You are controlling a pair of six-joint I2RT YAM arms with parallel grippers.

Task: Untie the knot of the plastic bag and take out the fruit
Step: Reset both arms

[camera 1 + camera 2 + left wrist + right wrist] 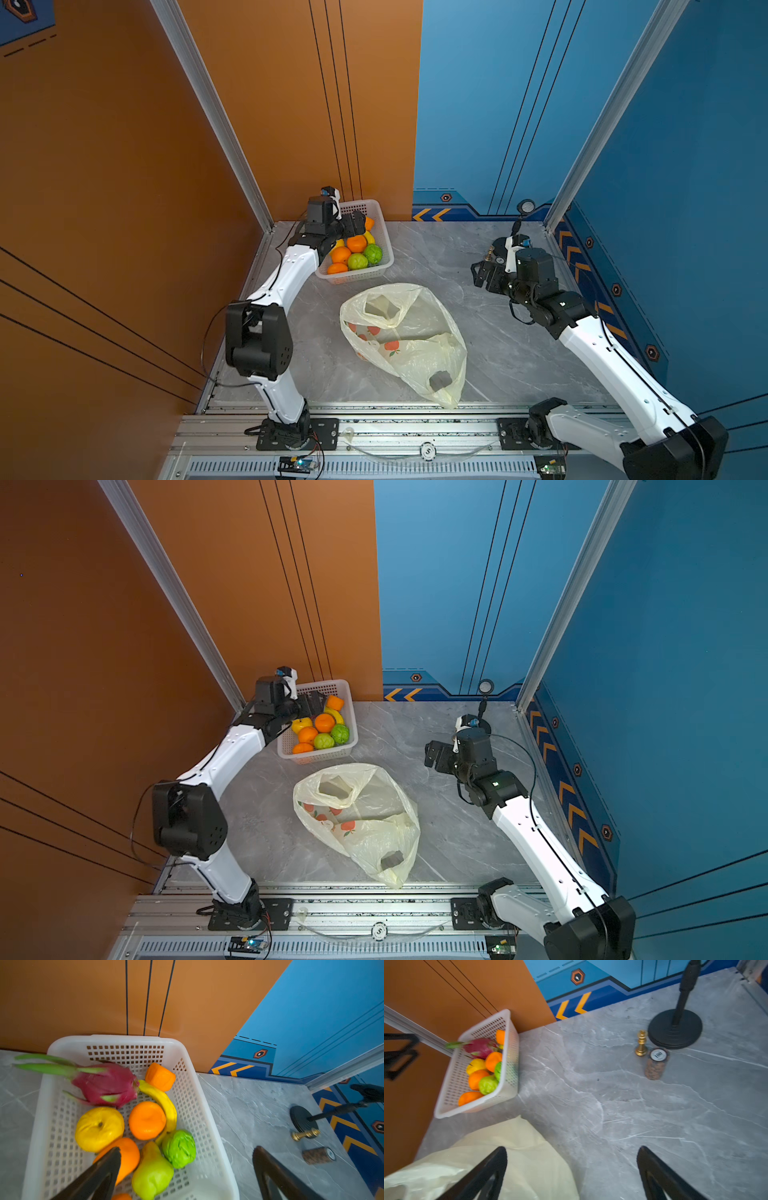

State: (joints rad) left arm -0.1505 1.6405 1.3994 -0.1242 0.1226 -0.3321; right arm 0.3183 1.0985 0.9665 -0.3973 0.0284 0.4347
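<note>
The plastic bag (403, 340) (357, 820) lies flat and slack in the middle of the table, and no knot shows on it. The fruit sits in a white basket (357, 276) (116, 1040) at the back left: a dragon fruit (108, 1084), oranges (147, 1120), a yellow round one (99, 1128) and green ones (179, 1148). My left gripper (357, 224) (187, 1149) hangs open over the basket, holding nothing. To the right of the bag, my right gripper (482, 272) (572, 1148) is open above the table, with the bag's edge (508, 1157) under one finger.
A banana (164, 1103) lies among the fruit. At the back right stand a black round stand base (675, 1028), a gold chess piece (641, 1043) and a stack of chips (657, 1064). Walls close the table on three sides.
</note>
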